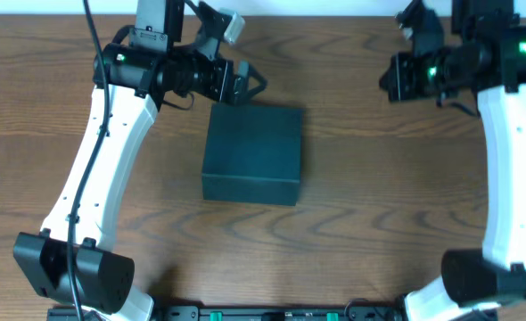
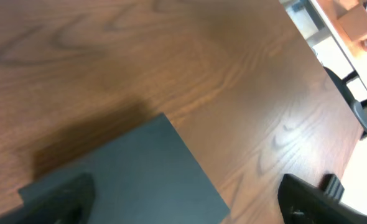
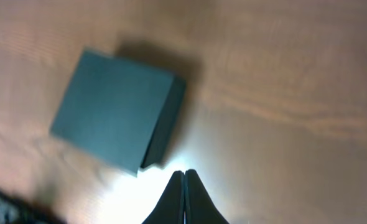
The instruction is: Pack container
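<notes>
Since the container (image 1: 252,153) sits shut, whatever is inside is hidden, and I can't pick out a lid seam or hinge from any angle. It just reads as 1 plain dark block. The left wrist view cuts the container off at the bottom edge, so only 3 corners and part of the top show there. Only the tips of the 2 fingers (image 2: 62,198) poke into the frame, both out of focus. The right wrist view is soft all over, with glare on the table (image 1: 352,178) just ahead of the fingertips. From overhead, the right claw (image 1: 390,78) blends into its own dark body, so its tips are hard to make out there.

The container rests flat near the middle of the table, turned slightly out of line with the table's edges. The left claw (image 1: 250,82) hangs just past its far left corner with its fingers spread wide apart and nothing gripped. In the wrist view that corner shows between the 2 fingertips, and 1 tip overlaps the container's top. It's not touching but well above it. The right claw is off to the far right, well apart from the container. Its own camera shows both fingers pressed together on nothing, with the container up and to the left of them.
</notes>
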Controlling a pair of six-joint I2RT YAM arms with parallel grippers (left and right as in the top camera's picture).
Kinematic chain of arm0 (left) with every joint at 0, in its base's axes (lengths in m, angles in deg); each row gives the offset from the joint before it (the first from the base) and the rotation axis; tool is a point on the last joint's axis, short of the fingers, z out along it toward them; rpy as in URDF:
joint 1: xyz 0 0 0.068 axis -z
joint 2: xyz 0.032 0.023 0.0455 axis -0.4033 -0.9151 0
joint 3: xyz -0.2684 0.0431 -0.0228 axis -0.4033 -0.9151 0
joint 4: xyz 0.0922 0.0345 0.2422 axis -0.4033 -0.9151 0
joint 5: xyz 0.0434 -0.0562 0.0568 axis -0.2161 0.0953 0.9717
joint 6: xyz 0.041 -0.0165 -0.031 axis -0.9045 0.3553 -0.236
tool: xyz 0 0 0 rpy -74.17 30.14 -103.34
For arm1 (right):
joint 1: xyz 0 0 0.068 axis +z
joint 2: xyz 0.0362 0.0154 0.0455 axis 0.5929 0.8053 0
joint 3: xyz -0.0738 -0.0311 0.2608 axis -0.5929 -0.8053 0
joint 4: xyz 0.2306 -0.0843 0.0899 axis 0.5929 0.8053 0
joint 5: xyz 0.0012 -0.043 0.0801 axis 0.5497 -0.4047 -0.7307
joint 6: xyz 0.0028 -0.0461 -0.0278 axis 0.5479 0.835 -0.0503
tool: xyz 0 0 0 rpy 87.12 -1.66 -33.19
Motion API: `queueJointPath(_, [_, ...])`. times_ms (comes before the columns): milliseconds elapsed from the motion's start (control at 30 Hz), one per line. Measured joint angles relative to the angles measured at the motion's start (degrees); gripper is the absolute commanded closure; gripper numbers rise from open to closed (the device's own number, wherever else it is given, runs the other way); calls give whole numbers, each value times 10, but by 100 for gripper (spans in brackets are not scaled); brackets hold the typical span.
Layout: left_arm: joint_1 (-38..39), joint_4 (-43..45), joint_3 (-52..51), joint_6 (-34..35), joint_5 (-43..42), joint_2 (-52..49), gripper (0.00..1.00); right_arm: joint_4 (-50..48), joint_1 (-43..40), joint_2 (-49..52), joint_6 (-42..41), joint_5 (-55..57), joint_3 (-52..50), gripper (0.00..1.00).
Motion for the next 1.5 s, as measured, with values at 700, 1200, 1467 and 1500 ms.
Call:
queueJointPath(700, [25,73,-254,-60,43,-2,94,-317,226,-328,-211,62,-585,98])
queueJointPath(1200, [57,141,-316,-73,22,-36,94,-591,309,-309,-368,31,-806,98])
queueJointPath(1467, [56,140,-306,-72,-2,-54,94,-675,335,-232,-381,32,-807,98])
queueJointPath(1500, [56,139,-305,-71,-2,-54,94,-690,344,-218,-384,32,-807,98])
